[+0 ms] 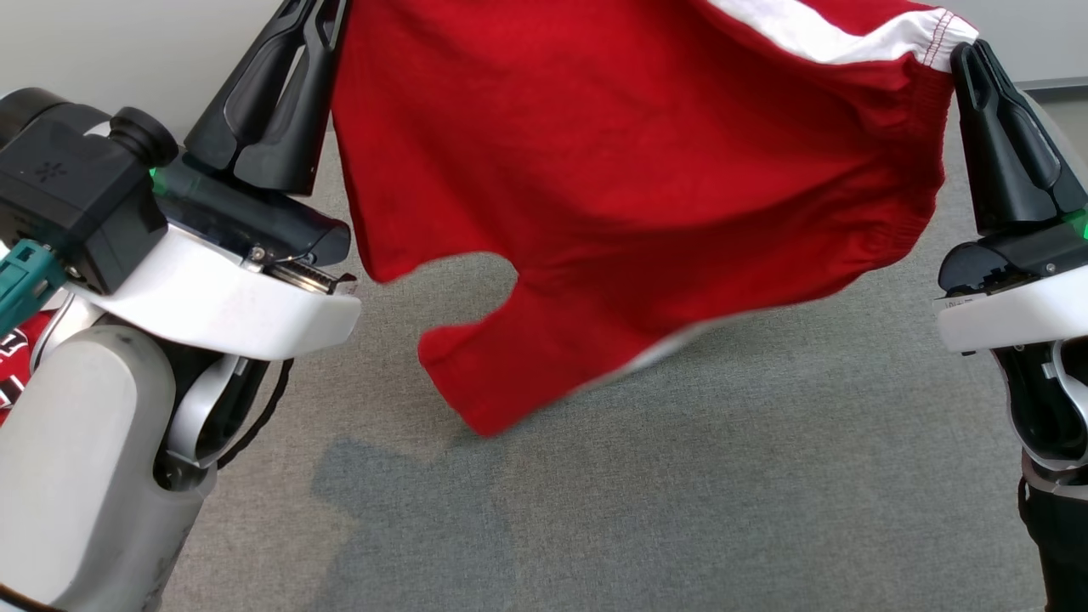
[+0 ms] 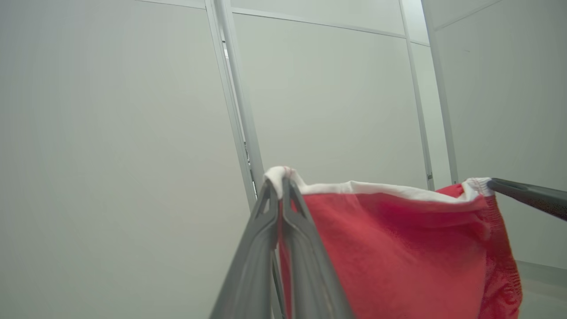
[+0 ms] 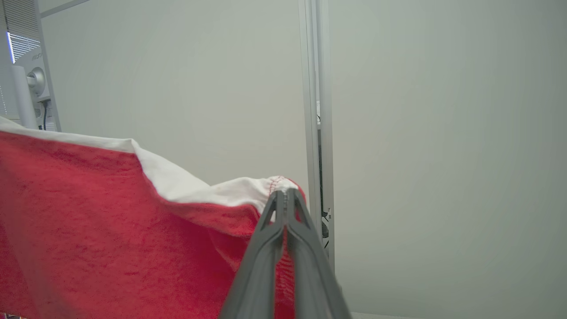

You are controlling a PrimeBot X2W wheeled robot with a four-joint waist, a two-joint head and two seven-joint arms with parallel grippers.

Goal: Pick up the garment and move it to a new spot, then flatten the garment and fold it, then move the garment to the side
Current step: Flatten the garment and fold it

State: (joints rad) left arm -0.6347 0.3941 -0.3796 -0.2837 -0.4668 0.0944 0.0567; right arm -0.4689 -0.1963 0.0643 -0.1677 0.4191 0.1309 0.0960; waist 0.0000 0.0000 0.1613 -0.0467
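While left gripper (image 1: pixel 325 13) pinches a leg-hem corner and right gripper (image 1: pixel 969 51) a waistband (image 1: pixel 833 38) corner, shorts (image 1: pixel 637 170) hang above the surface (image 1: pixel 722 476) — pickup done; set-down, flatten, fold, move-aside all pending.

grey woven surface (image 1: pixel 680 476), a red patterned cloth (image 1: pixel 15 367) at its left edge.

— The arms?
— White wrist shells (image 1: pixel 212 306), pale grey forearm (image 1: pixel 76 459), thin black cable (image 1: pixel 259 416).
— The left claw (image 2: pixel 280 184) and right claw (image 3: pixel 285 195)?
— Long black tapering fingers (image 1: pixel 1007 153), green light (image 1: pixel 155 176) at each base. Boxy black camera (image 1: pixel 76 204), teal plug (image 1: pixel 25 276).
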